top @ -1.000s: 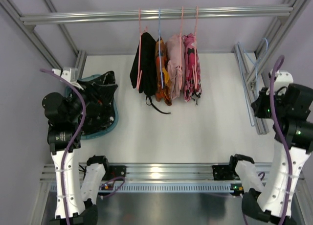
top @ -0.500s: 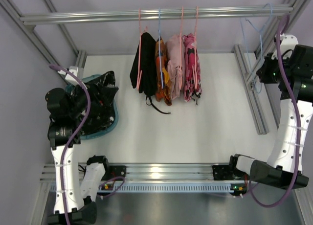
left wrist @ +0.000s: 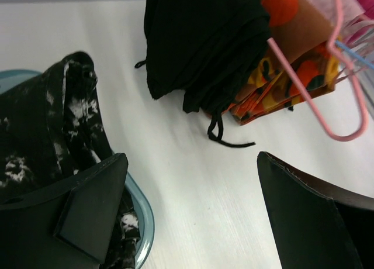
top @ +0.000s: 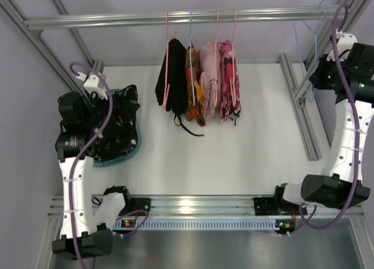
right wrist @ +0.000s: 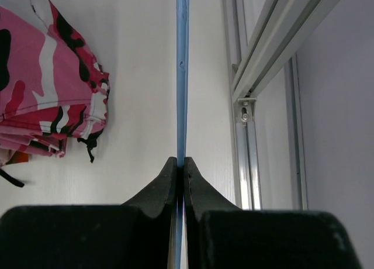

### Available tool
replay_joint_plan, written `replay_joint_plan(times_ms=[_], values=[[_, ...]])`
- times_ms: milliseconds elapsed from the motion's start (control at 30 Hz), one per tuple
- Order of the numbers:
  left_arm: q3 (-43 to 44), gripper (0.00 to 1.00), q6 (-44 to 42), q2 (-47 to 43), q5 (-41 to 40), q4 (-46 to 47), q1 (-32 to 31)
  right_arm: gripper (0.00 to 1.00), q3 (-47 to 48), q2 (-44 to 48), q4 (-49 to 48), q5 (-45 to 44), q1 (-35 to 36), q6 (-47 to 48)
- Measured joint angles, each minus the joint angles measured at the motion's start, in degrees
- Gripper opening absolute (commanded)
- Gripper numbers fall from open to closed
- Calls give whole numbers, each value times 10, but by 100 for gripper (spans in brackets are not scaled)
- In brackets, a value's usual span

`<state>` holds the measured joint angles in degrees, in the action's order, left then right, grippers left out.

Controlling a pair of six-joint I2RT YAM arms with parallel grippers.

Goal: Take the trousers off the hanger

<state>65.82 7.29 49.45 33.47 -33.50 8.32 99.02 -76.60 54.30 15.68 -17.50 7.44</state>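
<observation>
From the rail (top: 187,16) the plain black trousers (top: 172,76) are hung; below its left end the speckled trousers (top: 117,126) are heaped. The empty blue hanger (right wrist: 182,76), pinched by the right end effector (right wrist: 180,169), should be hooked squarely onto the rail; the left end effector (left wrist: 191,164) is spread wide.

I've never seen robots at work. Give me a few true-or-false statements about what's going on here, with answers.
1. The right gripper pinches a blue hanger. True.
2. The black trousers hang from the rail on a pink hanger. True.
3. The left gripper clamps cloth. False: it is open, holding nothing.
4. The speckled trousers hang on the rail too. False: they lie in the teal basin.
</observation>
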Motion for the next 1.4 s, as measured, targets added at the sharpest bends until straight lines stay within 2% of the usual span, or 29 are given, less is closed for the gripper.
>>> replay_joint_plan(times_ms=[233, 300, 333, 400, 433, 600, 633, 700, 733, 767, 967, 1167, 1267, 1400], values=[[7, 98, -43, 31, -26, -62, 0, 0, -50, 0, -31, 5, -10, 1], [7, 98, -53, 32, -29, -74, 0, 6, -61, 1, -46, 6, -11, 1], [7, 98, -58, 32, -30, -80, 0, 16, -68, 2, -54, 7, -11, 1], [7, 98, -64, 32, -30, -85, 0, 25, -76, 5, -56, 6, -11, 1], [7, 98, -67, 32, -30, -88, 0, 35, -81, 7, -51, 6, -12, 2], [15, 98, -73, 33, -28, -104, 0, 62, -95, 17, -40, 4, -15, 0], [19, 98, -73, 33, -26, -108, 0, 72, -95, 22, -38, 4, -15, 0], [29, 98, -73, 36, -17, -108, 0, 81, -95, 35, -35, 3, -16, 0], [33, 98, -73, 37, -14, -108, 0, 96, -95, 45, -34, 3, -16, 0], [36, 98, -73, 37, -9, -108, 0, 99, -95, 55, -33, 2, -16, -2], [61, 98, -74, 53, 7, -134, 0, 99, -94, 128, -5, 7, -16, 10], [114, 98, -40, 80, 70, -153, 0, 99, -93, 189, 43, 53, -17, 24], [140, 97, -1, 94, 113, -138, 0, 99, -89, 201, 68, 84, -17, 27], [158, 93, 66, 120, 155, -72, 0, 99, -79, 203, 90, 128, -17, 29]])
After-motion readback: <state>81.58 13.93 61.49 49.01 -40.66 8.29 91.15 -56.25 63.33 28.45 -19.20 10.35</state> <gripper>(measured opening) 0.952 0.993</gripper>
